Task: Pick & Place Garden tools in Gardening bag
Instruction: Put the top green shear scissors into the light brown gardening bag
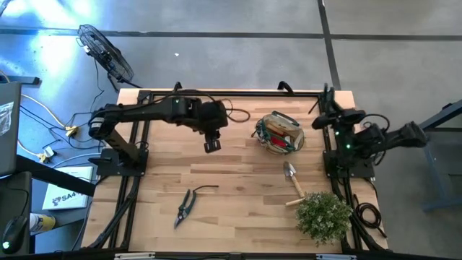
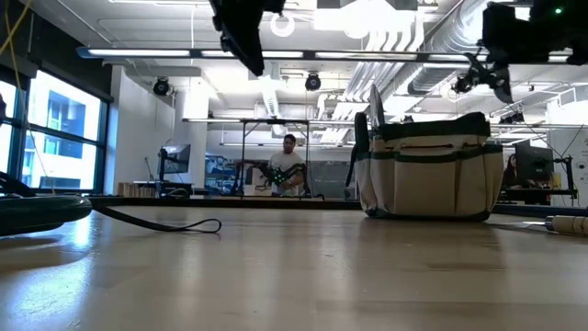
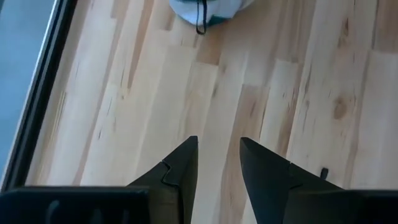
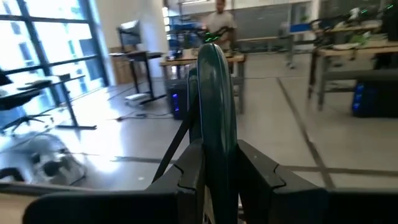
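The right end effector [image 4: 219, 171] has its two dark fingers [image 4: 189, 171] closed against a dark green curved handle [image 4: 216, 93] that rises upright between them; it looks like part of a garden tool, though which is hard to tell. Behind it lies an open room with large windows [image 4: 43, 50] on one side, desks [image 4: 205, 62] carrying equipment, and a shiny grey floor [image 4: 323, 143]. A person [image 4: 219, 18] stands far back behind one desk.
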{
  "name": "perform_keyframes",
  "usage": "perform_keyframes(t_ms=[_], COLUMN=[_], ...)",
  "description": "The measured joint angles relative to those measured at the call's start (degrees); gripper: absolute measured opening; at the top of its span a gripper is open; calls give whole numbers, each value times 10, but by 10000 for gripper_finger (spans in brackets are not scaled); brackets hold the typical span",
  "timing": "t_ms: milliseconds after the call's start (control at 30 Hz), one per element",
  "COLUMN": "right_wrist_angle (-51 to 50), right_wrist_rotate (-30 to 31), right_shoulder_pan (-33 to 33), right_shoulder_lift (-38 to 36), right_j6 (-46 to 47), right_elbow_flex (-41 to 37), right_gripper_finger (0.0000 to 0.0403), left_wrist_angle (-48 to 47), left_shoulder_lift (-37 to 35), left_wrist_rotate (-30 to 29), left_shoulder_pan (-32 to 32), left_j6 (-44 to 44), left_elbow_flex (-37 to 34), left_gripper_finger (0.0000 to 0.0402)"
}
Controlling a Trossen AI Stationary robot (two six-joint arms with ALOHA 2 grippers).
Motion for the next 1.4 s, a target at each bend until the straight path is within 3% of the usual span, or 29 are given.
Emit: perform_keyframes(t_ms=[233,433,633,733,1033,1200,1400], right_wrist_angle=[-139,-171,-341,-319,1,18,13], right_wrist_rotate=[1,4,2,0,4,3,3], right_shoulder_pan=[-28,-26,27,62,177,269,350], right_shoulder_lift=[-175,-198,-91,-10,190,241,312], right_j6=[-2,64,366,449,326,316,435], right_elbow_flex=[0,0,0,0,50,115,136], right_gripper_finger=[54,54,54,54,54,54,54], left_wrist_angle=[13,15,7,-1,9,49,71], left_shoulder_lift=[0,0,0,-4,-10,-11,-11], left_wrist_rotate=[54,57,105,118,203,247,310], left_shoulder_pan=[37,39,39,40,84,117,142], left_j6=[11,16,48,70,136,162,176], left_elbow_flex=[-10,-10,-21,-47,-151,-201,-223], left_gripper_finger=[113,113,113,113,113,113,113])
